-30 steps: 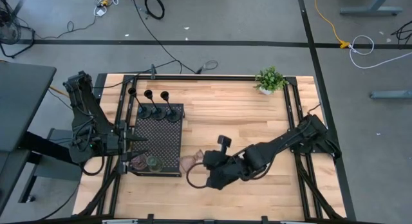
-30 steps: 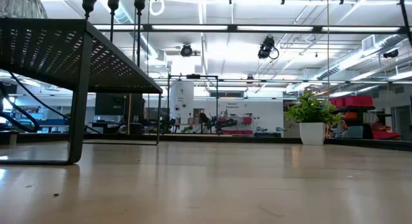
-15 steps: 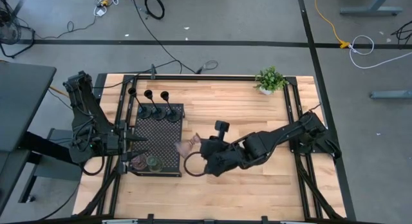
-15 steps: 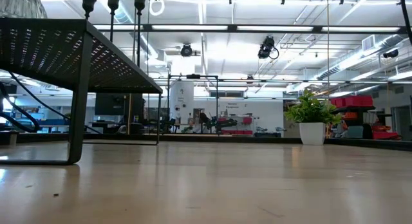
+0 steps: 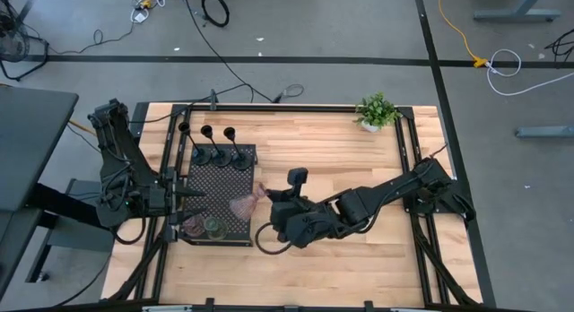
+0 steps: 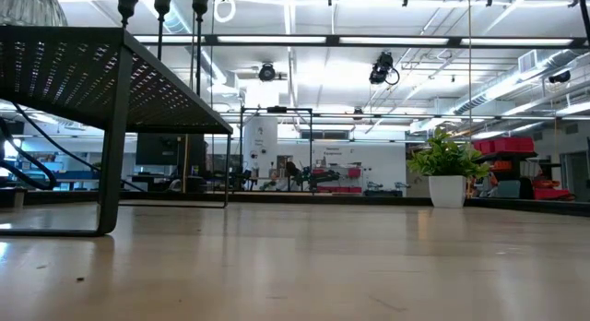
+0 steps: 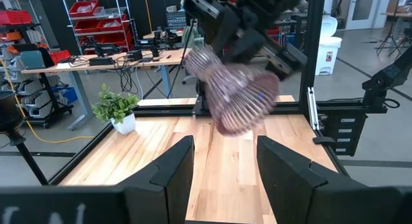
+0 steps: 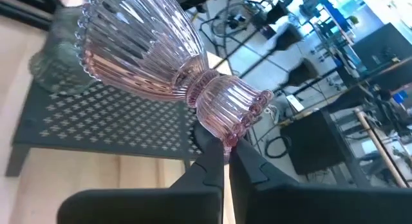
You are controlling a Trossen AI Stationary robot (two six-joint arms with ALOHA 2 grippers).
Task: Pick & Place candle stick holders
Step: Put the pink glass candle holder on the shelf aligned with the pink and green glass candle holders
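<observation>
A pink ribbed glass candle stick holder [image 5: 245,204] hangs above the right edge of the black perforated tray [image 5: 220,182], with my right gripper [image 5: 263,197] shut on it. It also shows in the left wrist view [image 7: 235,89]. Three tall black stems [image 5: 221,143] stand on round bases at the tray's far end. A brown holder [image 5: 193,225] and an olive-green holder [image 5: 213,226] sit at its near end. My left gripper [image 7: 222,179] waits level at the tray's left edge, open, with nothing between its fingers. My right gripper pinches the scalloped rim of the holder's smaller end [image 8: 230,135] between its two fingertips. The fingers come from the table's right, slanting a little downward. The holder is lifted clear of the tray and tilted, its wide end [image 8: 122,37] pointing away from the fingers toward the table's left.
The tray stands on thin legs [image 6: 109,173] above the wooden table. A small green potted plant [image 5: 376,111] stands at the far right. Black frame rails [image 5: 408,160] run along the table's edges. Bare wood [image 5: 341,160] lies between the tray and the plant.
My right gripper has risen and gone toward the table's far edge, then left toward the tray, rolling its wrist. The pink holder has travelled with it from beside the tray's near right corner to above the tray's right edge.
</observation>
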